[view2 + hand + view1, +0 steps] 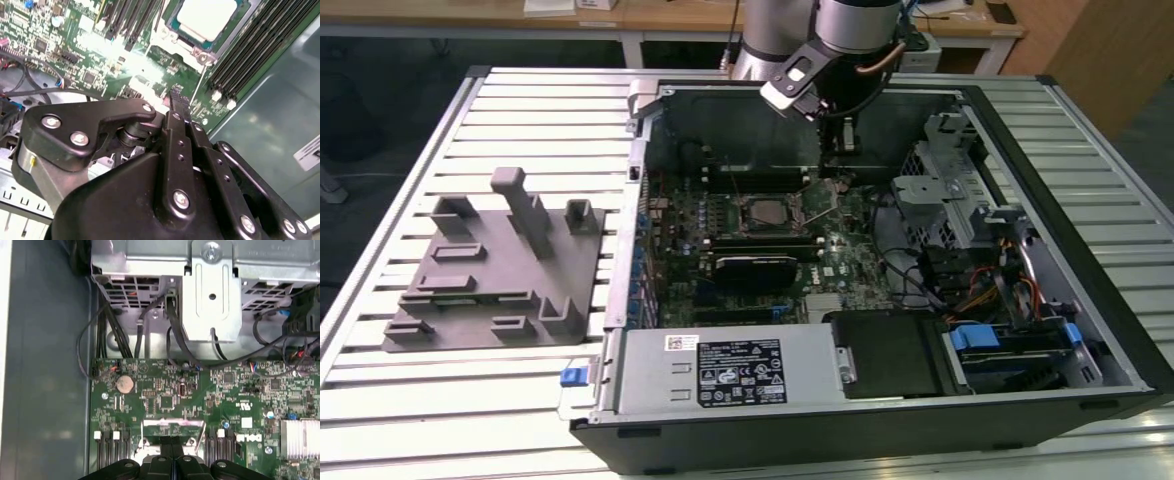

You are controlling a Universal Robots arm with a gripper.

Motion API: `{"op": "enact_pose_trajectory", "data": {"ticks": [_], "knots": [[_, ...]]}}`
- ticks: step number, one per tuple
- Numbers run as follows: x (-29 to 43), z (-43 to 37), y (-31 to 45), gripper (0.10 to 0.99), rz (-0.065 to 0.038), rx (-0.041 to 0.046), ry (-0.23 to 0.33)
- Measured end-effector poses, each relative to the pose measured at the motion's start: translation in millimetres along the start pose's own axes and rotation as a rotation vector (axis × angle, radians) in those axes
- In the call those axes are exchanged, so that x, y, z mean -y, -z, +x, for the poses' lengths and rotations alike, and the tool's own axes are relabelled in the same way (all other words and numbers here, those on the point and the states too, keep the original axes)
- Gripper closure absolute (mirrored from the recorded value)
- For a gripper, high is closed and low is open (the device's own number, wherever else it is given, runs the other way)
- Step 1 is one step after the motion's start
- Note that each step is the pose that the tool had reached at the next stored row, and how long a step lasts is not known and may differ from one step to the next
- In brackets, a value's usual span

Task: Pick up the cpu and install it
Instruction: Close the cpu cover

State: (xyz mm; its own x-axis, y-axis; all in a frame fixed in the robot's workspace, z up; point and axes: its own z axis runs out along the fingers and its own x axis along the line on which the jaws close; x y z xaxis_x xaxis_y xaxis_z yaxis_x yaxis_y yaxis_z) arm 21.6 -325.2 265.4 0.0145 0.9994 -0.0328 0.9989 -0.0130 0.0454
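Already the cpu [206, 17] (pale, smooth square) sits socketed; black pincer [176, 96] closed, empty.

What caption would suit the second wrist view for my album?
Shut gripper above the green circuit board, near the silvery cpu lying on it.

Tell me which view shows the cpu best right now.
The second wrist view: the cpu is close, its pale top plain, lying inside the socket frame. In the exterior view the cpu is a small far patch on the board. The first wrist view takes in board beyond that frame.
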Motion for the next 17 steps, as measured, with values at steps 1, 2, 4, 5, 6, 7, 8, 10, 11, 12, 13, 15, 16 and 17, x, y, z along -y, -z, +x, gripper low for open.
{"op": "enact_pose_trajectory", "data": {"ticks": [1, 2, 4, 5, 6, 7, 8, 10, 11, 12, 13, 15, 16, 17], "knots": [[-1.7, 0.2, -0.1, 0.980, 0.000, 0.0000, 0.000], [-3.3, 0.3, -0.2, 0.980, 0.000, 0.0000, 0.000], [-6.8, 0.6, -0.3, 0.980, 0.000, 0.0003, 0.000], [-8.6, 0.7, -0.4, 0.980, 0.000, 0.0003, 0.000], [-10.6, 0.9, -0.6, 0.980, 0.000, 0.0002, 0.000], [-12.2, 1.0, -0.7, 0.980, 0.000, 0.0001, 0.000], [-13.8, 1.1, -0.9, 0.980, 0.000, 0.0001, 0.000], [-16.2, 1.4, -1.9, 0.980, 0.000, -0.0002, 0.000], [-17.1, 1.5, -2.5, 0.980, 0.000, 0.0001, 0.000], [-18.0, 1.5, -3.3, 0.980, 0.000, 0.0004, 0.000], [-19.0, 1.6, -4.3, 0.980, 0.000, 0.0005, 0.000], [-20.5, 1.7, -6.5, 0.980, 0.000, 0.0010, 0.000], [-21.1, 1.7, -7.8, 0.980, 0.000, 0.0013, 0.000], [-21.7, 1.8, -9.1, 0.980, 0.000, 0.0018, 0.000]]}}
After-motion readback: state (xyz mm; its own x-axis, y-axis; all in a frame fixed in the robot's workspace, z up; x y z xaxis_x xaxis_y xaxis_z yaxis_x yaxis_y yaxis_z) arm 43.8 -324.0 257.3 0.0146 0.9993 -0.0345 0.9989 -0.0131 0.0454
